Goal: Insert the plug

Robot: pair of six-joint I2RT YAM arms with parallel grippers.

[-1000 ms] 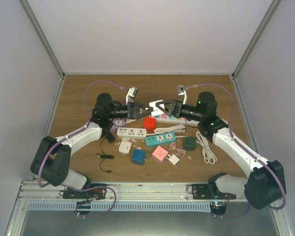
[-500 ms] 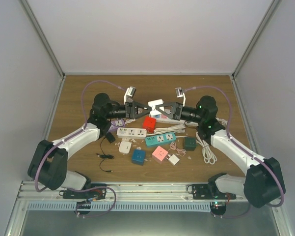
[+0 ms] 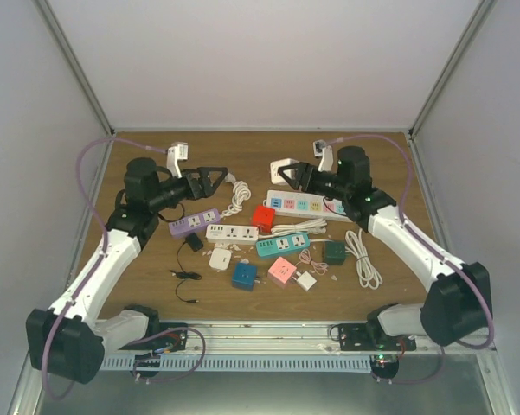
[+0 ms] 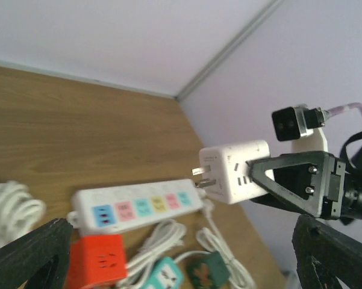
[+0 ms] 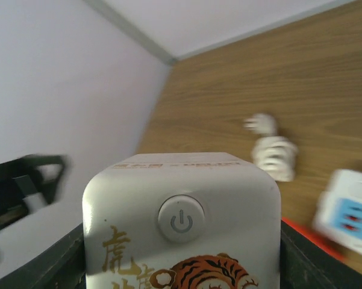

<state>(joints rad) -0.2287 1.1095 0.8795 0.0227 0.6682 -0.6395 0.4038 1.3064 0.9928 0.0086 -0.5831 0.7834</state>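
The plug (image 3: 283, 169) is a white cube with metal prongs, a power button and a tiger print. My right gripper (image 3: 291, 175) is shut on it and holds it in the air above the back of the table. In the right wrist view the plug (image 5: 181, 205) fills the space between my black fingers (image 5: 66, 262). The left wrist view shows the plug (image 4: 232, 170) with its prongs pointing left, above the white power strip (image 4: 135, 208) with coloured sockets. My left gripper (image 3: 213, 180) stands open and empty, well to the left of the plug.
The white strip (image 3: 307, 206) lies just below the held plug. In front of it lie a purple strip (image 3: 193, 224), a white strip (image 3: 232, 232), a teal strip (image 3: 283, 245), red (image 3: 262, 216), blue (image 3: 243, 275), pink (image 3: 282, 271) and green (image 3: 334, 252) cubes, and cable coils (image 3: 236, 197).
Both grippers met at the table's middle around the plug. My left gripper opened, let go and swung back left. My right gripper closed on the plug and kept hold of it.
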